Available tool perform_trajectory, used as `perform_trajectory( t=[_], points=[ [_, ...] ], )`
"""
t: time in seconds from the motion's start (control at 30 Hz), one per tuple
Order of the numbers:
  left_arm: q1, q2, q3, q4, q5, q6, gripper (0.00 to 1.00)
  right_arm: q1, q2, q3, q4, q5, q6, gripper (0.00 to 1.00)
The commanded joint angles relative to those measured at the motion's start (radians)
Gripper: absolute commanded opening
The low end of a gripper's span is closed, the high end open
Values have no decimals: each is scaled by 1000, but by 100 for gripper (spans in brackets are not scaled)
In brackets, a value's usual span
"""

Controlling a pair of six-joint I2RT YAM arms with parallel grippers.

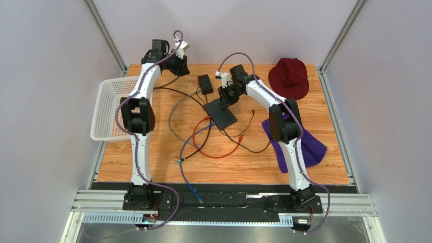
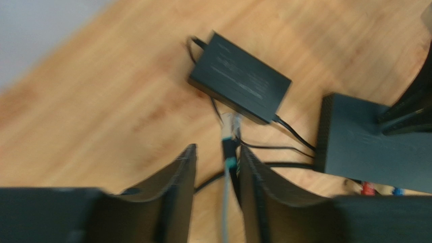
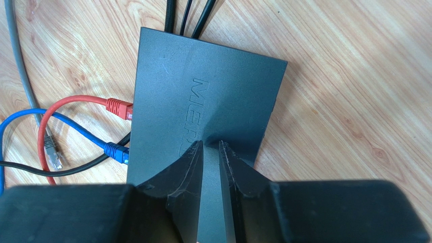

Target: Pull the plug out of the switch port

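Note:
The flat black switch (image 3: 213,86) lies on the wooden table. A red plug (image 3: 119,107) and a blue plug (image 3: 116,151) sit in the switch port row along its left edge. My right gripper (image 3: 209,143) is shut to a narrow slit, and its tips rest on the switch top. My left gripper (image 2: 217,149) is raised at the back left and stands open. A black cable's clear plug (image 2: 230,124) shows between its fingers, close against the right finger (image 2: 253,172), free of the switch (image 2: 370,142).
A black adapter brick (image 1: 205,83) lies behind the switch (image 1: 220,114). Red, blue, grey and black cables loop in front, with a loose grey plug (image 3: 50,149) among them. A white basket (image 1: 109,109) is at the left. A maroon hat (image 1: 289,77) and a purple cloth (image 1: 307,144) are at the right.

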Motion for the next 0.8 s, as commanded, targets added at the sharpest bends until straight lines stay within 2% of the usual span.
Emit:
perform_trajectory(
  t=[0.0,0.07,0.23,0.4,0.5,0.53,0.63,0.67,0.73,0.77],
  points=[
    [-21,-45,-78,-87,62,-124,58,13,-52,-24,14,30,-13,25],
    [-21,-82,-99,-51,94,-164,66,13,-52,-26,13,32,-12,25],
    [-21,-245,-123,159,140,-373,70,13,-47,-27,13,33,-9,26],
    [-24,-231,-87,161,258,-499,69,10,-50,-26,10,39,-9,26],
    [-28,-207,-185,120,286,-549,63,6,-58,-20,4,36,-6,25],
    [-32,-203,-269,130,266,-563,61,3,-64,-17,0,35,-4,25],
    [-44,-203,-392,140,239,-588,55,-7,-73,0,-1,44,-1,25],
    [-49,-203,-409,140,240,-586,45,-10,-81,0,5,49,7,25],
    [-54,-199,-429,118,228,-573,36,-14,-93,-1,10,56,14,25],
    [-52,-188,-425,101,220,-545,25,-17,-105,-6,13,50,25,25]
  ],
)
